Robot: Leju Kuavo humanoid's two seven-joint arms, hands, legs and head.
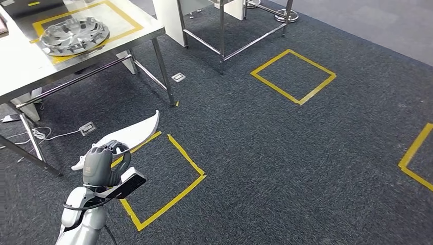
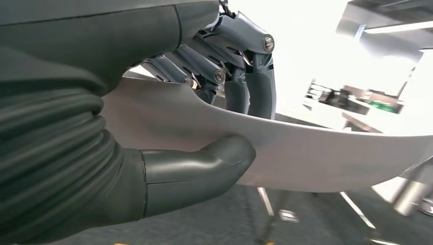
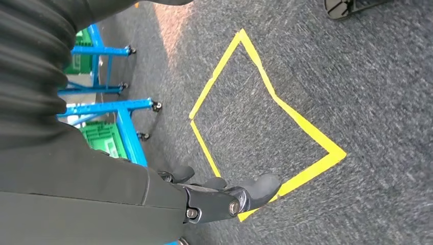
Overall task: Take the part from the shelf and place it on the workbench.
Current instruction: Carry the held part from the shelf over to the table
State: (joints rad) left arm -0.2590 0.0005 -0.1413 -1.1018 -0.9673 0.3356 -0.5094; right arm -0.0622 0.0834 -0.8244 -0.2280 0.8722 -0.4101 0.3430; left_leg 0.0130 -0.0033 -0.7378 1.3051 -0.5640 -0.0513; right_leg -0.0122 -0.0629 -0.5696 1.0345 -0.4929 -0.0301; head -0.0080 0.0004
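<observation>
Spreading across the head view is dark grey carpet (image 1: 286, 148) marked with yellow tape squares (image 1: 292, 75); the right wrist view adds what the head view lacks, a blue frame (image 3: 120, 109) with green crates (image 3: 104, 139) standing on that carpet beside another taped square (image 3: 255, 117). At the upper left of the head view stands the steel workbench (image 1: 20, 66), with a round silver wheel cover (image 1: 74, 35) lying inside a taped outline on its top. Near the bench legs, low in the head view, the left hand (image 1: 102, 162) grips the part (image 1: 134, 133), a long, curved, pale panel held above the floor, off the bench. The left wrist view shows the hold closely: the thumb (image 2: 204, 166) presses one face of the part (image 2: 327, 155) while the darker fingers (image 2: 240, 76) wrap over its far edge. The right hand (image 3: 224, 196) hangs over the carpet holding nothing, its fingers loosely curled but apart
</observation>
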